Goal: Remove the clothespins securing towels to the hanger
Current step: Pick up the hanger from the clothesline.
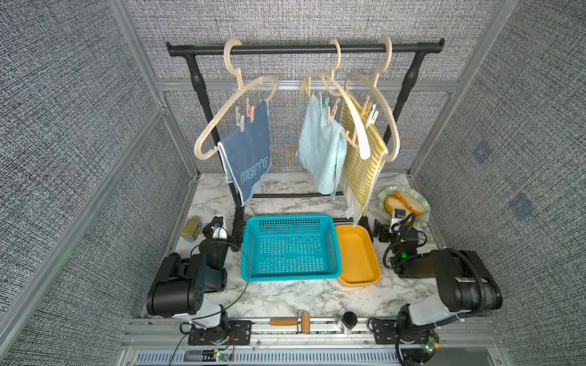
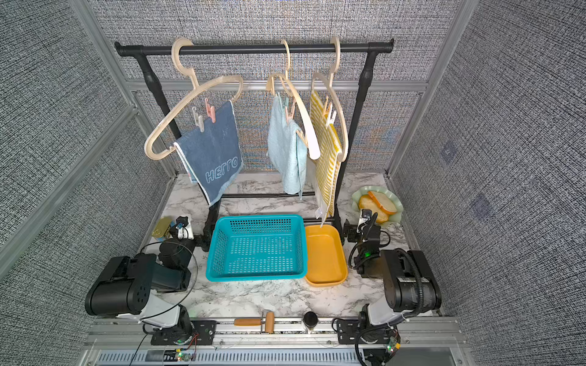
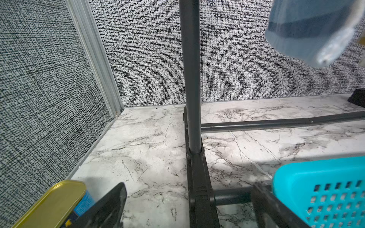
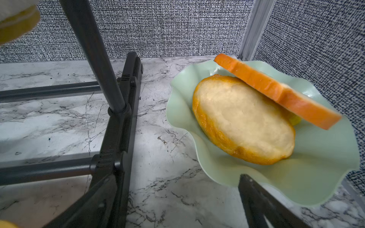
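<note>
Currently left tool point(image 3: 188, 187) and right tool point(image 4: 177, 177) gape wide, empty.

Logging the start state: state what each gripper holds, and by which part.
Nothing is held. The left gripper and right gripper both stand open and empty, low near the feet of the rack.

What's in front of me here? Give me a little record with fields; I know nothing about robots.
Rack: black, three beige hangers
Towels: dark blue towel, aqua towel, striped towel, one per hanger
Clothespins: two on each towel, none removed
Containers: teal basket, orange tray, both empty
Left tool: open, low beside a tin
Right tool: open, low beside a bread plate
</note>
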`<state>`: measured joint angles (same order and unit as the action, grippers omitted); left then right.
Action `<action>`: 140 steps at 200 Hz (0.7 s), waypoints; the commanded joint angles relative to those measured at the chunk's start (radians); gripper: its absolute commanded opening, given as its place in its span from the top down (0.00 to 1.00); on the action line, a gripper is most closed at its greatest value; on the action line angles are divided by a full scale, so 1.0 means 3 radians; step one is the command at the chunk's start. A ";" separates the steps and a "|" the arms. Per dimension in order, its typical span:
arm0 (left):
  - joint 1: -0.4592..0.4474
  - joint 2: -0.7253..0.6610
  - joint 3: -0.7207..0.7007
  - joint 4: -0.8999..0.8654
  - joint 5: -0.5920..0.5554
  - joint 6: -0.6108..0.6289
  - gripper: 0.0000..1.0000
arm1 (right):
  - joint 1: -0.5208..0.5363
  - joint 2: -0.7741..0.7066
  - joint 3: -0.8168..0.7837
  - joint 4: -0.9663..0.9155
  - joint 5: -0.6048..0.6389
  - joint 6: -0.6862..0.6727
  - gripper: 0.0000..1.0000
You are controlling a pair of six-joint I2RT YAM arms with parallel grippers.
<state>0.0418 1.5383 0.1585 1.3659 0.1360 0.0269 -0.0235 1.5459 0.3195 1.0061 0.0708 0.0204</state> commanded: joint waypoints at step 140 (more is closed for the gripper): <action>-0.0004 -0.0214 -0.0092 0.0039 -0.0036 -0.0016 0.27 | 0.0048 -0.0500 -0.0035 -0.0232 0.0316 0.0029 0.02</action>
<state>0.0418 1.5337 0.1547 1.3659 0.1413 0.0261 -0.0280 1.5139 0.3119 0.9947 0.0742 0.0223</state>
